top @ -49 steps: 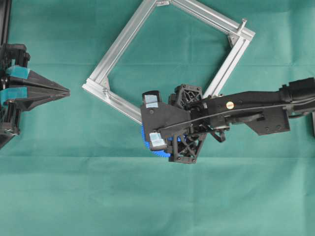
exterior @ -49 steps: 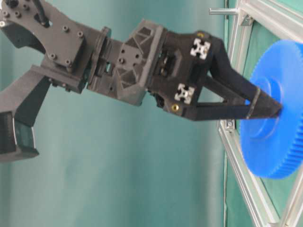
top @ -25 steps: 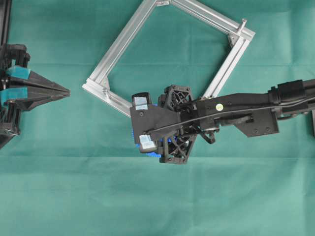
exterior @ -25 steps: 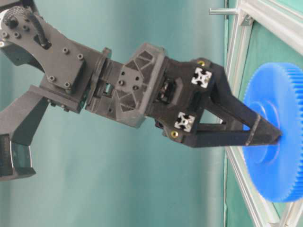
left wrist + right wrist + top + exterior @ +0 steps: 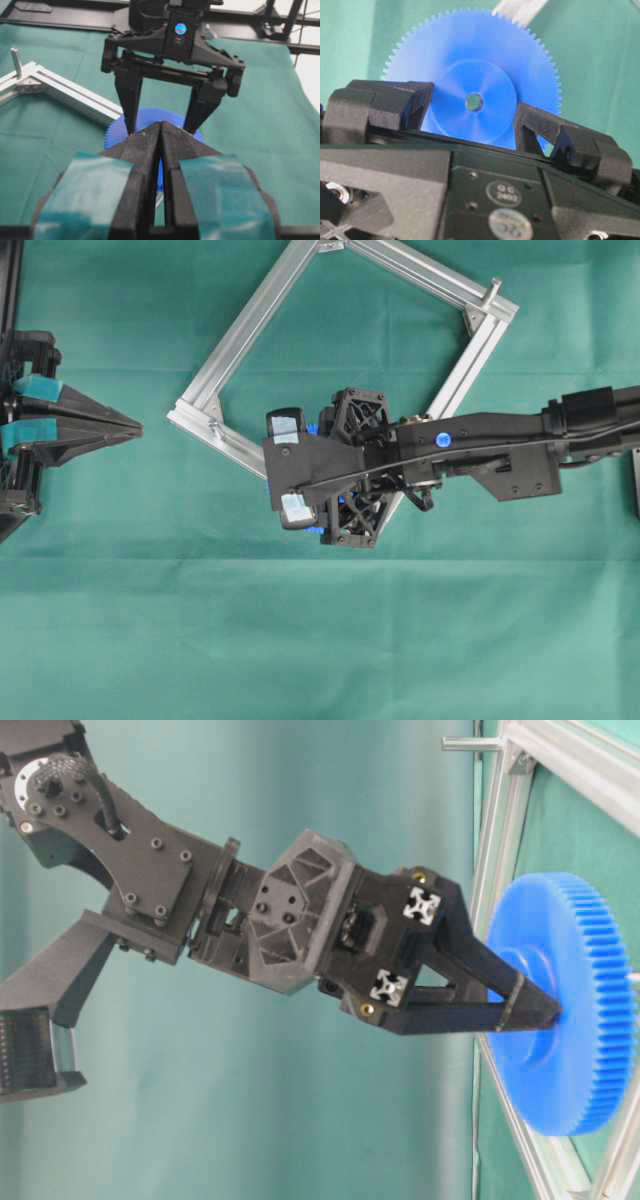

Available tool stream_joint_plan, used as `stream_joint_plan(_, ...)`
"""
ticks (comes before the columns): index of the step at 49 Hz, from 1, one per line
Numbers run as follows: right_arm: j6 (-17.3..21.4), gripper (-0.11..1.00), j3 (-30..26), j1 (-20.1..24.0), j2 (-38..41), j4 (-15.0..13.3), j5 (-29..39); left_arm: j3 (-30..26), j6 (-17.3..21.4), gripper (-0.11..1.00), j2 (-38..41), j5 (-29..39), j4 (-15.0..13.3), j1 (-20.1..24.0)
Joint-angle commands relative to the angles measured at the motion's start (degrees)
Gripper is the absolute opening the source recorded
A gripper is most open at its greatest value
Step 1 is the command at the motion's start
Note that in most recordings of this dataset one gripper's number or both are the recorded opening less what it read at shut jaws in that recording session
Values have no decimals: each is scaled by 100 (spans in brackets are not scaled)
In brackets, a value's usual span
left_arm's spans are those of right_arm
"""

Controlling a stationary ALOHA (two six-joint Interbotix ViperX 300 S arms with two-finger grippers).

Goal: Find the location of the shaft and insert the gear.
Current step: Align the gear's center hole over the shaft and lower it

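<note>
Presently, right end effector (image 5: 545, 1010) clamped across raised hub of large bright blue toothed plastic gear (image 5: 565, 1010), hole kept clear for pin | left end effector (image 5: 160, 131) together, idle at left | gear over square aluminium frame (image 5: 250, 320) near rail; thin silver shaft (image 5: 492, 292) far-right corner, well apart | right wrist view alone shows centre hole; overhead hides gear.
</note>
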Motion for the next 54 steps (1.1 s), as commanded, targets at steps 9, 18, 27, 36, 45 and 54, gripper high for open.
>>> stream_joint_plan(9, 0, 70, 44, -62, -123, -44, -26, -158, -9, 2, 26, -9, -9, 9)
stream_joint_plan(18, 26, 70, 264, -62, -220, -26, -79, -158, -9, 2, 26, -9, 0, 9)
stream_joint_plan(27, 35, 70, 475, 9, -325, 35, -352, -167, -9, 2, 26, -9, 0, 9)
stream_joint_plan(36, 35, 70, 545, 62, -343, 53, -413, -167, -9, 2, 26, 0, -9, 9)
stream_joint_plan(45, 35, 70, 606, 141, -343, 105, -510, -158, -9, 2, 35, -9, -9, 0)
stream_joint_plan(54, 53, 70, 694, 237, -343, 185, -659, -167, -9, 2, 26, -9, -9, 9)
